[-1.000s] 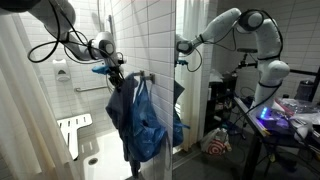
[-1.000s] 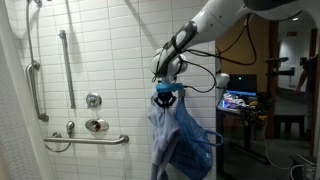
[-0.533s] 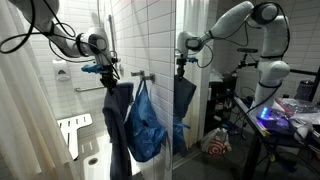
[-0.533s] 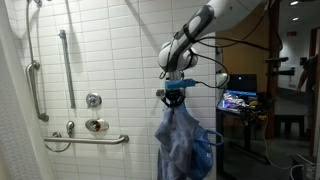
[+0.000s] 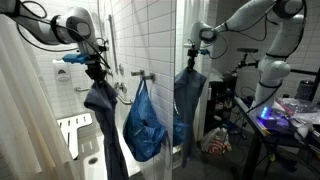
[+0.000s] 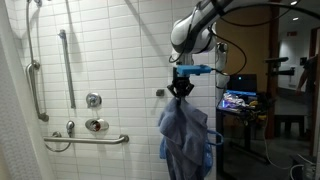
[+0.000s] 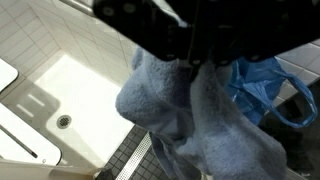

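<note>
My gripper (image 6: 180, 86) is shut on the top of a grey-blue cloth (image 6: 180, 140) that hangs limp from it in front of the white tiled shower wall. In an exterior view the gripper (image 5: 90, 68) and cloth (image 5: 100, 115) stand beside a blue bag (image 5: 145, 125) hung on a wall hook (image 5: 141, 75). The cloth is apart from the bag. In the wrist view the dark fingers (image 7: 190, 50) pinch the cloth (image 7: 170, 115), with the bag (image 7: 265, 80) behind it.
A grab bar (image 6: 85, 140), a shower valve (image 6: 93, 100) and a vertical rail (image 6: 68, 65) are on the wall. A white fold-down seat (image 5: 75, 130) and the shower floor with its drain (image 7: 64, 121) lie below. A desk with a lit screen (image 6: 240, 102) stands outside.
My gripper has carried the cloth sideways away from the hook and the blue bag, and a little higher. The bag still hangs on the hook.
</note>
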`<state>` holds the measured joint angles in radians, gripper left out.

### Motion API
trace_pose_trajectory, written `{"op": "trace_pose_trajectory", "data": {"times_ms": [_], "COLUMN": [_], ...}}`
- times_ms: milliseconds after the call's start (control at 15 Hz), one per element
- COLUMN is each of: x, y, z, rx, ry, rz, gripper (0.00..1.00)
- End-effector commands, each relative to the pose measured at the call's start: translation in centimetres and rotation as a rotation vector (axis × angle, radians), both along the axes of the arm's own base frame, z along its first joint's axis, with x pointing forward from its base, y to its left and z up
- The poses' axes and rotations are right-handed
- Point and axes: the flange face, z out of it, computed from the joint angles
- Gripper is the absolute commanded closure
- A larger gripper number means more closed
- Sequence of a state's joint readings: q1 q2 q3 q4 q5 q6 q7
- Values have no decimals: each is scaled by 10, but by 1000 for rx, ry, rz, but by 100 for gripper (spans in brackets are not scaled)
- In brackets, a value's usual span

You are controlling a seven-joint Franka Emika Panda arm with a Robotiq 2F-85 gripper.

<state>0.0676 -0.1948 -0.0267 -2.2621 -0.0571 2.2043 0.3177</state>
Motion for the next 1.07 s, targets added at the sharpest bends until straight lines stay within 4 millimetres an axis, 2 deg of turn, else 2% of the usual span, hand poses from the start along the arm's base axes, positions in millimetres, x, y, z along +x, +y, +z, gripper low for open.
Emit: {"op": "trace_pose_trajectory", "data": {"times_ms": [0,67,533,1000], "x": [-40,-47,-65,-80], "y": [-5,-7,-49,-72], "z": [34,43,115,159], "rx": [52,68,159,134], "ry": [-70,-85,-301,-516], "rz": [61,66,-40,-142], "gripper": [99,99,99,99]}}
